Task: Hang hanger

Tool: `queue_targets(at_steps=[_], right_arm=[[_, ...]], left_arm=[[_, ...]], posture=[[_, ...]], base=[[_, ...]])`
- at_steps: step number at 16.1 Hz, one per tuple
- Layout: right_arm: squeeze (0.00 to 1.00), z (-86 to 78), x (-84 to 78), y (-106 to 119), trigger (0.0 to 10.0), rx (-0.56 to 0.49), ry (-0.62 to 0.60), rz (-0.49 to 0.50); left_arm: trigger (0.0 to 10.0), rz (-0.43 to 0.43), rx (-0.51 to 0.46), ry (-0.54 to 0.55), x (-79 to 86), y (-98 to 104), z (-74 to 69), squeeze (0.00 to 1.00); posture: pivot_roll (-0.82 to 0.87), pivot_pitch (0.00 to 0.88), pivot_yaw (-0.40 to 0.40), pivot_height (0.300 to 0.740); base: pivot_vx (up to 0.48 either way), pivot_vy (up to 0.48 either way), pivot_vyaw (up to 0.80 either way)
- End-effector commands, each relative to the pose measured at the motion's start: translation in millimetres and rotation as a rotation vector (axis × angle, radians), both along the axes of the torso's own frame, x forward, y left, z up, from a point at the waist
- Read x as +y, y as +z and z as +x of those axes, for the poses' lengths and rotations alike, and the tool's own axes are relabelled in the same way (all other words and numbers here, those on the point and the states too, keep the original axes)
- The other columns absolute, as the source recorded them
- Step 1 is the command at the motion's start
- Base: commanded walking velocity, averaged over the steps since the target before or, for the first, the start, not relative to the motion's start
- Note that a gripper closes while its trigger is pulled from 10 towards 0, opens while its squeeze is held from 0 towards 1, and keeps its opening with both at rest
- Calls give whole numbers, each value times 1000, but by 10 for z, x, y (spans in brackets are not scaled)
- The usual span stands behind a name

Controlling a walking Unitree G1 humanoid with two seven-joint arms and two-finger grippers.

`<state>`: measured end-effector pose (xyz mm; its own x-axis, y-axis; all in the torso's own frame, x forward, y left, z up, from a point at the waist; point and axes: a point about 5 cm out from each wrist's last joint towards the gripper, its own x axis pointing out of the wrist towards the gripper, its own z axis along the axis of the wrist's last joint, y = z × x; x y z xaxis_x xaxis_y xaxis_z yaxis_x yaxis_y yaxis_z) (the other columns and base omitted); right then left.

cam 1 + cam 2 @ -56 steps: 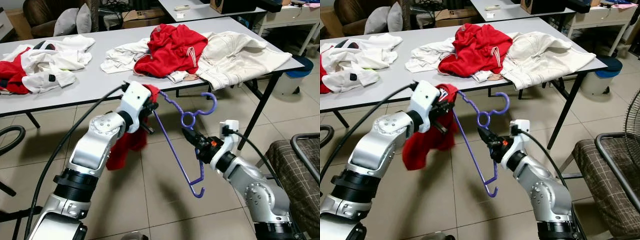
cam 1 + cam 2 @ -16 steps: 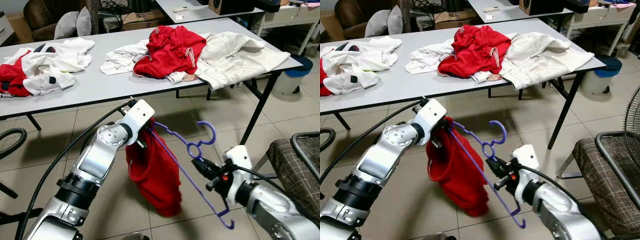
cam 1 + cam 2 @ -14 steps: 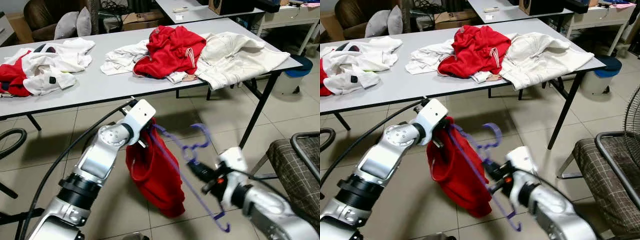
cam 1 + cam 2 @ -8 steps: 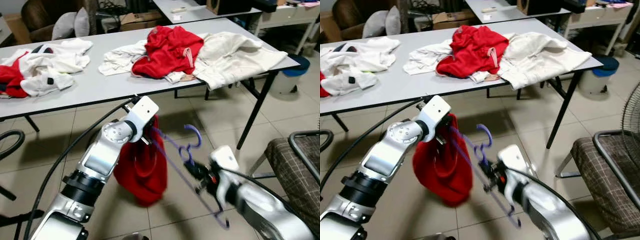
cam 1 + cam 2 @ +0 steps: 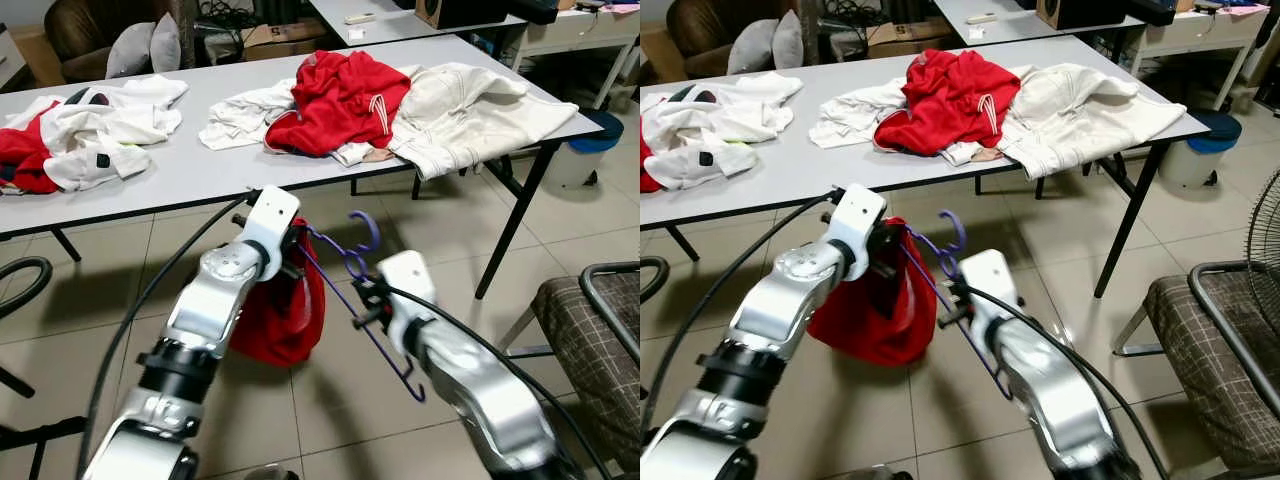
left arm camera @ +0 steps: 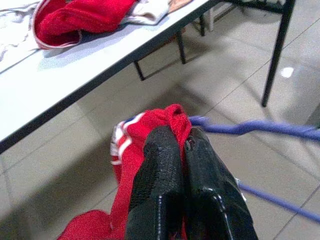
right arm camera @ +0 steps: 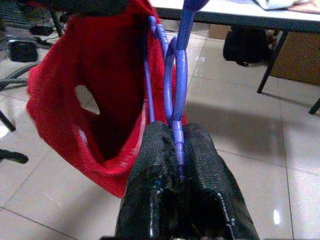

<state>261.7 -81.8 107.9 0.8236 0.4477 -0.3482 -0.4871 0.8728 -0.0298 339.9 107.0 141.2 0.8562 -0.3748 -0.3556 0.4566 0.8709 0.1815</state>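
My right gripper (image 7: 176,131) is shut on the neck of a purple hanger (image 7: 180,75), just below its hook. In the left eye view that gripper (image 5: 358,296) sits mid-frame above the tiled floor, in front of the table. My left gripper (image 6: 177,136) is shut on the top edge of a red garment (image 5: 285,322), which hangs bunched below it. One arm of the hanger runs up into the garment (image 7: 105,85) close to the left gripper (image 5: 296,250). The hanger's other end (image 5: 418,392) points down past my right forearm.
A grey table (image 5: 180,172) stands behind, carrying a red top (image 5: 345,95), cream clothes (image 5: 470,100) and a white-and-red pile (image 5: 90,125). A checked chair (image 5: 590,320) is at the right, a black hose (image 5: 20,280) at the left, a blue bin (image 5: 600,140) beyond the table leg.
My right gripper has carried the hanger left, close to the left gripper. The red garment, which hung long, has swung left and bunched up.
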Motion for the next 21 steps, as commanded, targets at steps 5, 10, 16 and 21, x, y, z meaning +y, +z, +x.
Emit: queue_targets(at_steps=[5,10,16,21], right_arm=[[0,141,287,-103,10000,-51,-50,-195],[0,90,467,-156,10000,-159,-2,-322],[0,-10,261,-201,10000,-158,-87,-383],[0,-65,-56,-131,10000,-168,-251,-345]], left_arm=[[0,-94,3,-19,-148,100,25,0],[0,-140,-1,17,-89,169,59,0],[0,-132,-24,97,66,180,112,0],[0,-84,-54,121,163,196,132,0]], posture=[[-61,0,131,740],[-62,0,132,740],[-67,0,123,740],[-73,0,128,740]], base=[[0,0,0],[0,0,0],[0,0,0],[0,0,0]])
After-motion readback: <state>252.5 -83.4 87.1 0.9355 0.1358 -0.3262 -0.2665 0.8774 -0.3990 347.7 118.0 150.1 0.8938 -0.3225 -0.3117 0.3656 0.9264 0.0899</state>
